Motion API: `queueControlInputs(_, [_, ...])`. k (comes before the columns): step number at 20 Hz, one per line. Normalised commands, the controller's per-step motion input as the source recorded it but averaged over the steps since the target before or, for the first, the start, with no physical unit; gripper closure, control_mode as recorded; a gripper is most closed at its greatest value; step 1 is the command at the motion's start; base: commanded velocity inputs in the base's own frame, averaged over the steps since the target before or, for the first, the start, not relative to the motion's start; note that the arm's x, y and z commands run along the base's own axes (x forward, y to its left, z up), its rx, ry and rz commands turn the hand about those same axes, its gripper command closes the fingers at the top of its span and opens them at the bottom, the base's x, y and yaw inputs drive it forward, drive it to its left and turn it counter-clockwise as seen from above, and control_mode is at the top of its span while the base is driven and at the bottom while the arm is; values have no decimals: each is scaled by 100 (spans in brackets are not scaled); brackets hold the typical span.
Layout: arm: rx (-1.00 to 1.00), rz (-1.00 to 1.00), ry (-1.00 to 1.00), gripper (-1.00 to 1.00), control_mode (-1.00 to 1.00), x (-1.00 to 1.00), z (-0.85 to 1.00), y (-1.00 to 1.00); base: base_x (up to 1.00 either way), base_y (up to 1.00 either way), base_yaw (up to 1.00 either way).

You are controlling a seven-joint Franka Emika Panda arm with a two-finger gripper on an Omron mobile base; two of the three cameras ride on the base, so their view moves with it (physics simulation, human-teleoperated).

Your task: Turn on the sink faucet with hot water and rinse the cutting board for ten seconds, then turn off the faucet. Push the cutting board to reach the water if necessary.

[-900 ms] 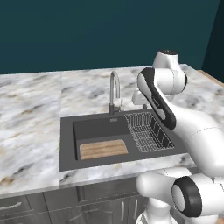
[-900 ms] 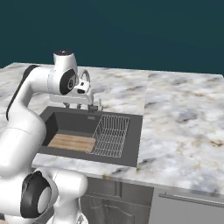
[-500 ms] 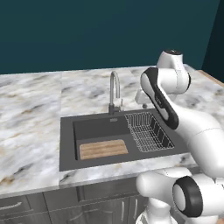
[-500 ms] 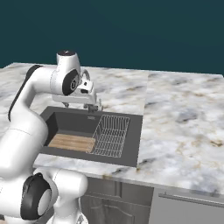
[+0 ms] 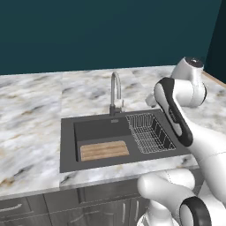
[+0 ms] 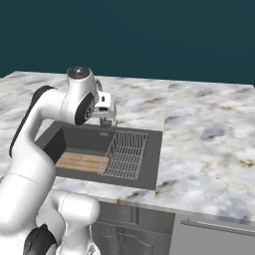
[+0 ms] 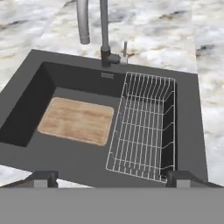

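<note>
The dark sink (image 7: 188, 109) lies below my gripper (image 7: 111, 179), which is open with nothing between its widely spread fingertips (image 7: 43, 178). The light-brown cutting board (image 7: 78, 120) rests flat on the left part of the basin floor. The silver gooseneck faucet (image 7: 104, 26) rises from its dark base at the back rim, and its small lever (image 7: 124, 49) stands upright on the right of that base. No water runs from the spout. The left base view shows the faucet (image 5: 115, 90), the board (image 5: 104, 150) and the sink (image 5: 66, 145). In the right base view the board (image 6: 82, 162) lies left of the rack.
A wire dish rack (image 7: 144, 131) fills the right part of the basin, close beside the board. Marble counter (image 5: 31, 119) surrounds the sink on all sides. A dark wall runs behind the counter, and cabinet fronts (image 6: 209, 239) lie below it.
The jaws have spread from half closed to wide open. The arm has drawn back a little from the faucet and shifted to the right. The board, rack and faucet have stayed put.
</note>
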Motion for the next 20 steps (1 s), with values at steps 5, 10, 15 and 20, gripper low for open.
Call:
queueControlInputs(5, [1, 15, -34, -100, -100, 0, 0, -15, 0, 0, 0])
queueControlInputs(10, [3, 19, -27, -100, -100, 0, 0, -12, 0, 0, 0])
queueControlInputs(15, [6, 16, -19, -100, -100, 0, 0, -5, 0, 0, 0])
queueControlInputs(20, [6, 7, -8, -100, -100, 9, 0, 0, 0, 0, 0])
